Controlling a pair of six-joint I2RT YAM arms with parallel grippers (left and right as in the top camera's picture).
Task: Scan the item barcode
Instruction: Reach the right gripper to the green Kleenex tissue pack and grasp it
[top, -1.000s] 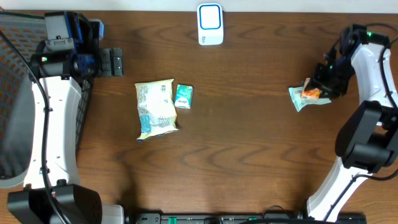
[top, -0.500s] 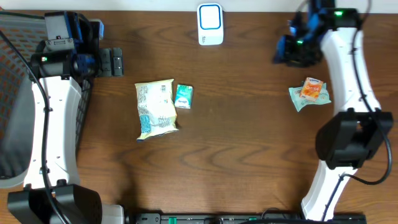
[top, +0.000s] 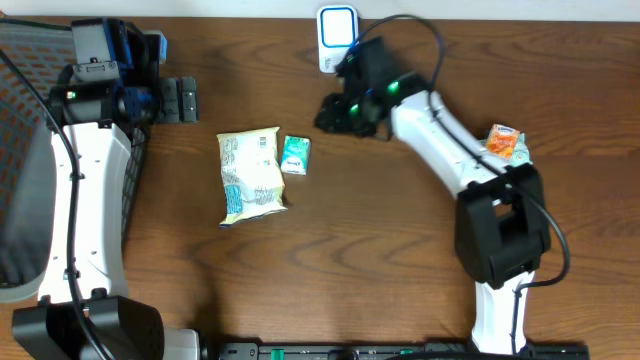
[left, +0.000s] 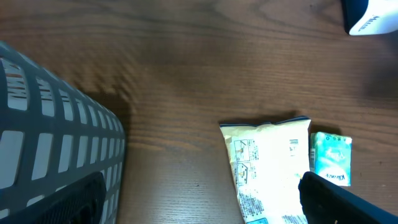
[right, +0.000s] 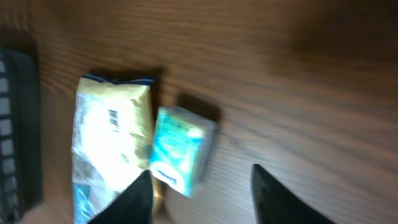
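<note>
**Two packs lying side by side are inviting a double pick**

The right gripper (top: 330, 115) is hanging just beside the teal packet (top: 295, 155), its fingers standing half apart and holding nothing. That packet, probably the item to scan, is lying near the middle of the table (top: 400, 280), against or just beside the cream snack bag (top: 250, 175); which, I cannot tell. A closing finger is risking catching the bag's edge, dragging both, or nudging the packet askew. Nothing is standing between the packet and the scanner (top: 338, 38) at the far edge. An orange packet (top: 503, 143) is sitting near the right edge, well clear. The left gripper (top: 180, 100) is resting wide open and empty beside the grey basket (top: 20, 200) at the left edge.
</note>
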